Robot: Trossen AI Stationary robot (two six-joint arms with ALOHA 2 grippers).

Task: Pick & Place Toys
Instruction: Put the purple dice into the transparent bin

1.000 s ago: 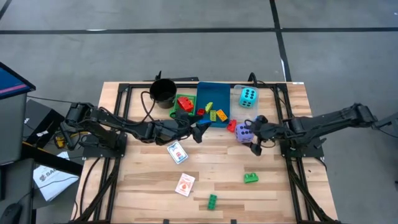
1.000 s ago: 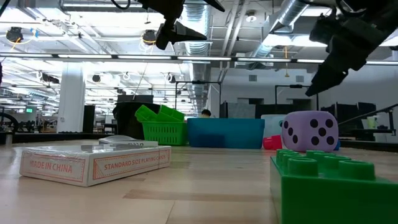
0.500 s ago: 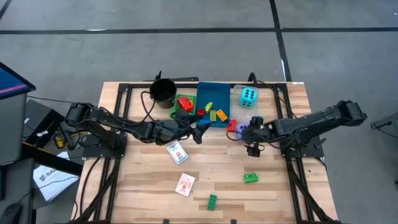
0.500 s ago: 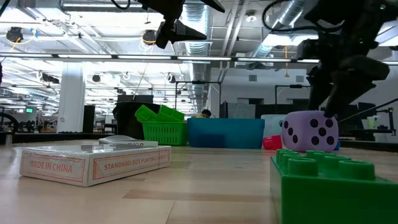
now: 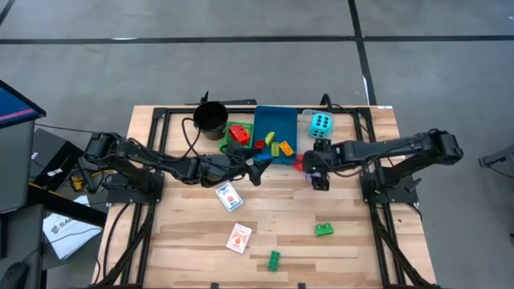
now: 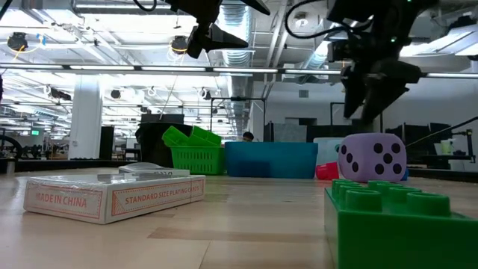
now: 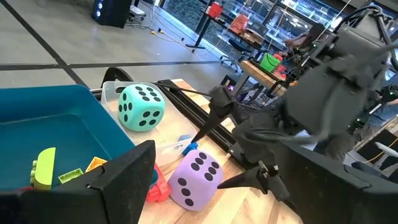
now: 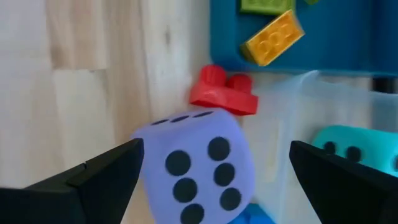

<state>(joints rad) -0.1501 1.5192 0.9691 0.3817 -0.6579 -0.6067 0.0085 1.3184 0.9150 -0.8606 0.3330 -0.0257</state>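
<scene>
Partly done: some bricks lie in the blue tray (image 5: 267,120); right pincer (image 5: 319,169), fingers apart, hangs over the purple die (image 8: 200,163), left pincer (image 5: 259,167) apart and empty, card packs (image 5: 229,196) and green bricks (image 5: 324,229) left on the desk (image 5: 353,249).

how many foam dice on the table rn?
2. Purple die on the wood beside a red brick, under the open right gripper. Cyan die in the clear tray. None seem hidden.

One die (image 8: 198,163) is sitting on the table (image 5: 353,249) beside the tray (image 5: 275,120); a brick (image 8: 222,93) is lying between them, touching the die.
</scene>
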